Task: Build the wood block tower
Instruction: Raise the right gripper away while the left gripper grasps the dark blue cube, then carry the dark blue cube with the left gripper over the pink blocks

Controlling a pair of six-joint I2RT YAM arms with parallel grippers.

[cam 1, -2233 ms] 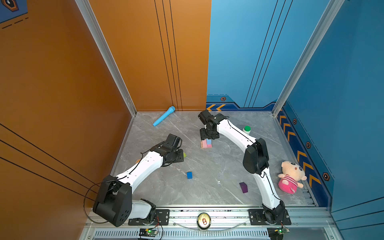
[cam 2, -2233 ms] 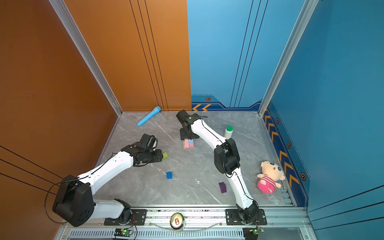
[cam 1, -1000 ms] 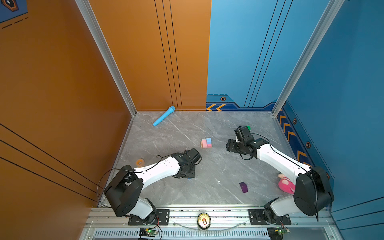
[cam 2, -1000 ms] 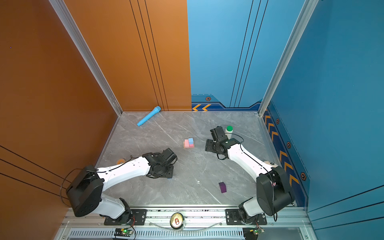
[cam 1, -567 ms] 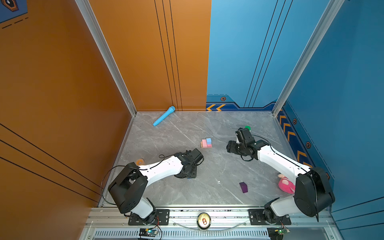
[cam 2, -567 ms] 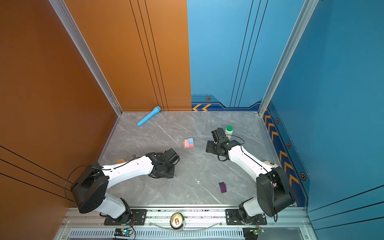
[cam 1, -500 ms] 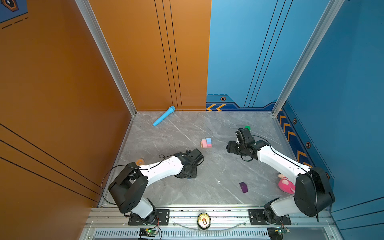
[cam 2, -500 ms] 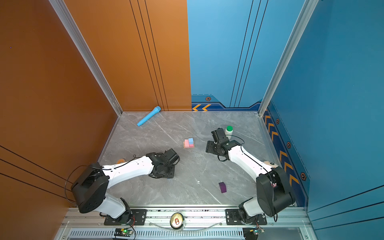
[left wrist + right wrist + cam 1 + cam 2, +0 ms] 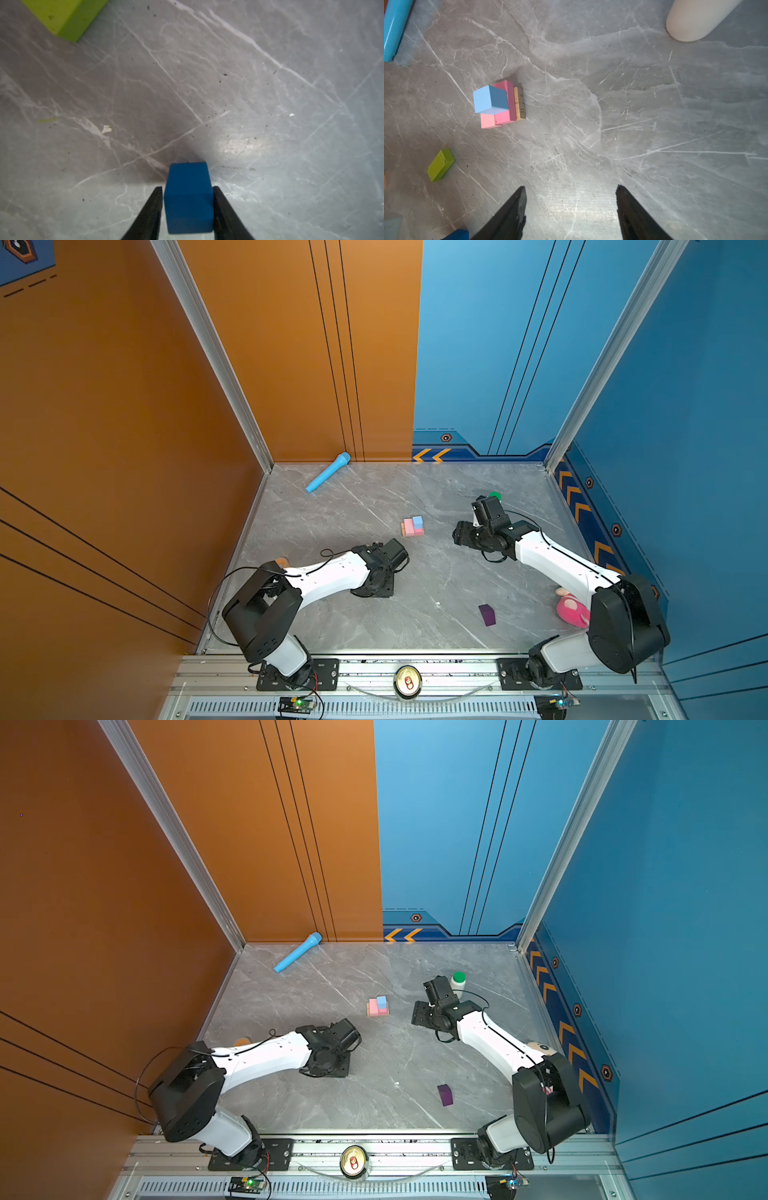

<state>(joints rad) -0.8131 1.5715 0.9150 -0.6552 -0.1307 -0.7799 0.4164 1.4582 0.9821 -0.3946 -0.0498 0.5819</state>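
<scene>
The tower (image 9: 412,526) (image 9: 378,1006) stands mid-floor: tan bars at the bottom, pink bars on them, and a light-blue cube (image 9: 483,101) on top. My left gripper (image 9: 187,187) points down at the floor, its fingers pressed to the two sides of the dark-blue cube (image 9: 188,197), which rests on the floor. In both top views the left arm hides this cube. A lime-green bar (image 9: 440,165) (image 9: 62,14) lies nearby. The dark-purple block (image 9: 487,615) lies front right. My right gripper (image 9: 461,537) (image 9: 570,187) hovers open and empty to the right of the tower.
A light-blue toy microphone (image 9: 328,477) lies by the back wall. A white bottle with a green cap (image 9: 458,979) stands behind the right wrist. A pink plush toy (image 9: 573,610) sits by the right arm's base, and a can (image 9: 407,680) sits on the front rail.
My left gripper's fingers have narrowed around the dark-blue cube. The right arm, earlier at the tower, has drawn back to the right and has barely moved in the last second.
</scene>
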